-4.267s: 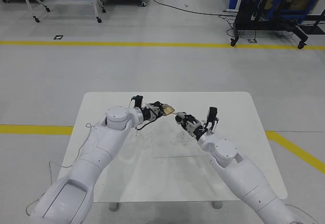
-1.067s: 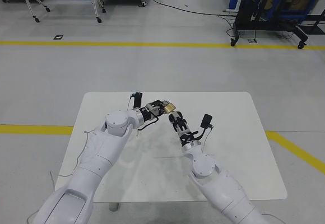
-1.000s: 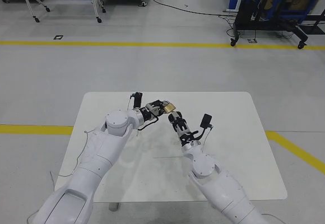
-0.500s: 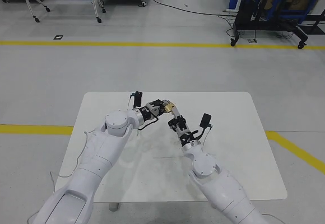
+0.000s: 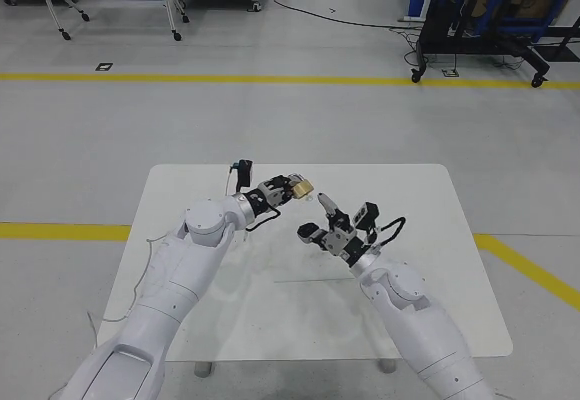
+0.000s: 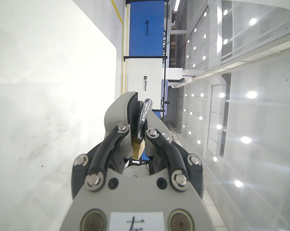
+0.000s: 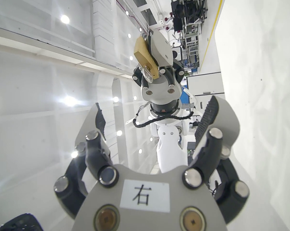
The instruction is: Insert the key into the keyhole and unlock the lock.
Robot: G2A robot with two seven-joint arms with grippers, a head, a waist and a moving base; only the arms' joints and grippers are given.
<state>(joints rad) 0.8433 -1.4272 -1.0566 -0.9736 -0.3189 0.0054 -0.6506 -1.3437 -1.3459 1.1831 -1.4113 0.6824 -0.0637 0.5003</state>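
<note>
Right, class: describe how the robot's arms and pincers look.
White rounded shells cover the left arm and right arm, black cables at the wrists. The left pincer and right pincer have grey fingers, black ribbed pads, black links, silver bolts, white labels.

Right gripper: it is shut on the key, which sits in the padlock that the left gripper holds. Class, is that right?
One thing is wrong. The right gripper is open and apart from the key, as the right wrist view shows. The rest stands: the key sits in the padlock that the left gripper holds.
</note>
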